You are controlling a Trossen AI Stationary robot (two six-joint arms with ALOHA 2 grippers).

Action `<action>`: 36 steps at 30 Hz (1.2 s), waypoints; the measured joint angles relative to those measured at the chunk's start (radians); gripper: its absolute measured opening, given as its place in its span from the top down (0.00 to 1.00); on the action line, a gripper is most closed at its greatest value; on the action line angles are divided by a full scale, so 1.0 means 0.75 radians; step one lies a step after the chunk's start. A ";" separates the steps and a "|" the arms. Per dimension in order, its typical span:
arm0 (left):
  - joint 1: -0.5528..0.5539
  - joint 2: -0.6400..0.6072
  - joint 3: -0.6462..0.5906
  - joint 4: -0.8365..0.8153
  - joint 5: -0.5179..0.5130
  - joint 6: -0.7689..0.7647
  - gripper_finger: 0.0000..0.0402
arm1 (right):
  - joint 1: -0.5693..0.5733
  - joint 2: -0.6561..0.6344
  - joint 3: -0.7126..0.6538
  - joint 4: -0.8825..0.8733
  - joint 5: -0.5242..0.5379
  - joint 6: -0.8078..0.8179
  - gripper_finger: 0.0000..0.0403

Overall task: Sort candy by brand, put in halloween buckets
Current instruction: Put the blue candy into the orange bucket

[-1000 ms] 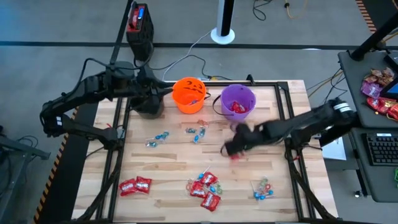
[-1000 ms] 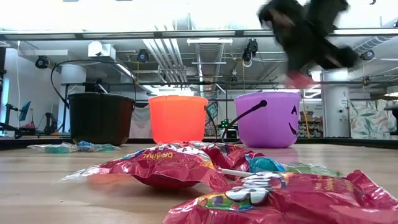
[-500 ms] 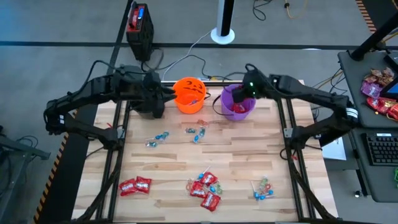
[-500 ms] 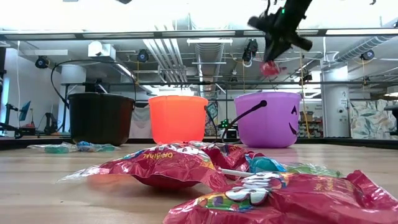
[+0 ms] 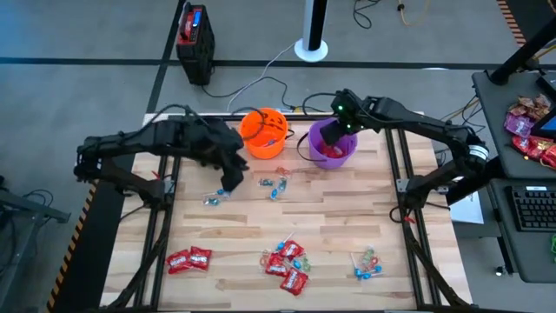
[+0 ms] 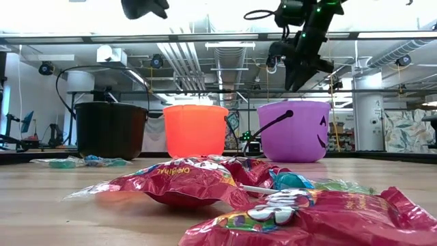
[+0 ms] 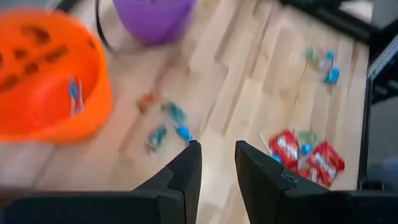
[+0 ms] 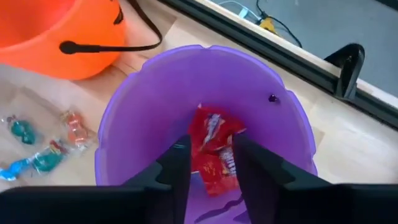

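Note:
My right gripper (image 5: 340,129) hangs open over the purple bucket (image 5: 323,137), which has red packets (image 8: 214,146) on its floor. My left gripper (image 5: 229,181) is open and high above the table (image 6: 145,7), over the blue twist-wrapped candies (image 5: 217,196). The orange bucket (image 5: 264,132) stands left of the purple one and has a few sweets inside (image 7: 73,93). The black bucket (image 6: 110,130) shows in the low view; my left arm covers it from above. More candy lies on the table: red packets (image 5: 189,258), a mixed heap (image 5: 285,261), lollipops (image 5: 365,263), blue pieces (image 5: 274,185).
All three buckets stand in a row along the table's far edge. Dark frame rails (image 5: 162,217) run along the table's left and right sides. Bare wood (image 5: 347,217) lies between the candy groups. A desk with more candy (image 5: 532,130) stands off to the right.
My right gripper has swung from the table's middle up and toward the far edge, carrying a red packet over the purple bucket, and has let it go there. My left gripper has moved from the black bucket toward the near edge, over the blue candies.

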 joint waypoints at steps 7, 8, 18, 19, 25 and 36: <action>-0.171 0.104 -0.059 0.016 -0.115 -0.001 0.79 | 0.000 -0.056 0.001 0.052 0.001 -0.078 0.62; -0.194 0.118 -0.087 0.061 -0.169 0.004 0.78 | 0.000 -0.064 0.001 0.063 0.001 -0.096 0.62; -0.262 0.228 -0.584 0.826 -0.371 -0.061 0.68 | 0.000 -0.078 0.002 0.097 -0.008 -0.223 0.59; -0.261 0.245 -0.623 0.887 -0.401 -0.057 0.67 | 0.000 -0.077 0.002 0.097 -0.010 -0.233 0.58; -0.262 0.416 -0.738 1.207 -0.455 -0.071 0.61 | 0.001 -0.078 0.002 0.096 -0.011 -0.247 0.57; -0.236 0.644 -0.731 1.228 -0.562 -0.220 0.58 | 0.001 -0.080 0.002 0.091 -0.040 -0.257 0.56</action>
